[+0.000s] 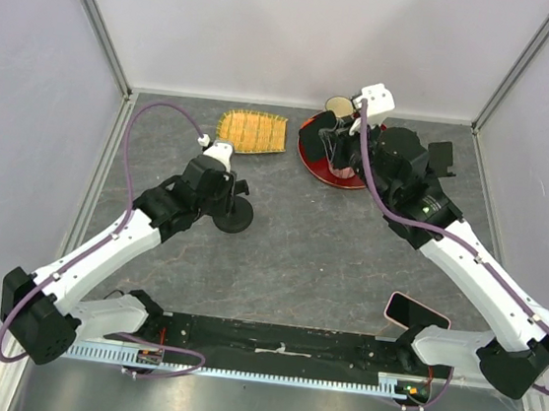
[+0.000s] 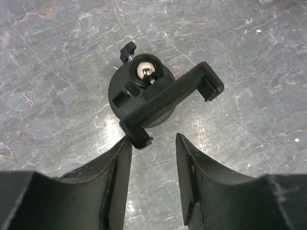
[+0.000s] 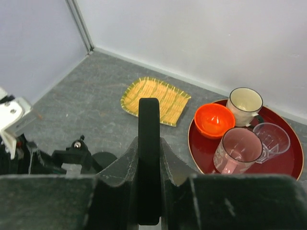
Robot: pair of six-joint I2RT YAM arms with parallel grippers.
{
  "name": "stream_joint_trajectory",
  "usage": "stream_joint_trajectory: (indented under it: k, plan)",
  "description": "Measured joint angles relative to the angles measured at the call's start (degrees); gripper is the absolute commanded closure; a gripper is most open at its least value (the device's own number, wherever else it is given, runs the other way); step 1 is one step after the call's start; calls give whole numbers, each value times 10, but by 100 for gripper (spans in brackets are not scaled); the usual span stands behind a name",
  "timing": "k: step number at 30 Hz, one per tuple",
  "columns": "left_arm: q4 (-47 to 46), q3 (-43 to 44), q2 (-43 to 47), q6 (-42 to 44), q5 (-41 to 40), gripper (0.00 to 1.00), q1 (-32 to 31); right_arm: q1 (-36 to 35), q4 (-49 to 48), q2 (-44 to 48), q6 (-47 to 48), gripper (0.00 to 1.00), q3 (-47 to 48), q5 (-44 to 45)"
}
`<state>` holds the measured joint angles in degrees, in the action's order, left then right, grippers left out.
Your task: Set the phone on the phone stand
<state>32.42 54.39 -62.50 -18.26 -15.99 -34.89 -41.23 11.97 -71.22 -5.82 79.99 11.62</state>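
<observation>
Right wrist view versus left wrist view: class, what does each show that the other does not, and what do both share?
Only the right wrist: the phone clamped edge-on in the right gripper, a woven mat, and a red tray with an orange bowl, two mugs and a glass. Only the left wrist: the left gripper up close, jaws apart. Both: the phone stand, the grey table and part of the left gripper.
</observation>
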Motion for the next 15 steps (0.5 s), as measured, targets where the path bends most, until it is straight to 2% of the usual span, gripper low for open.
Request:
stream_joint_trajectory:
  k: [4, 5, 8, 11, 14, 15]
  plan:
    - [-5, 11, -30, 11, -7, 64, 1, 1, 6, 6, 12, 100, -23, -21]
    - [-7, 12, -33, 13, -7, 70, 1, 2, 9, 7, 13, 100, -27, -26]
    - [-8, 17, -39, 21, -7, 78, 2, 2, 23, 16, 18, 100, -37, -40]
    - [-7, 25, -45, 35, -15, 83, 6, 2, 33, 19, 27, 100, -40, -47]
    - [-7, 25, -45, 49, -18, 98, 7, 2, 42, 19, 35, 100, -40, -50]
    - [-7, 25, -45, 55, -18, 98, 7, 2, 46, 19, 38, 100, -40, -52]
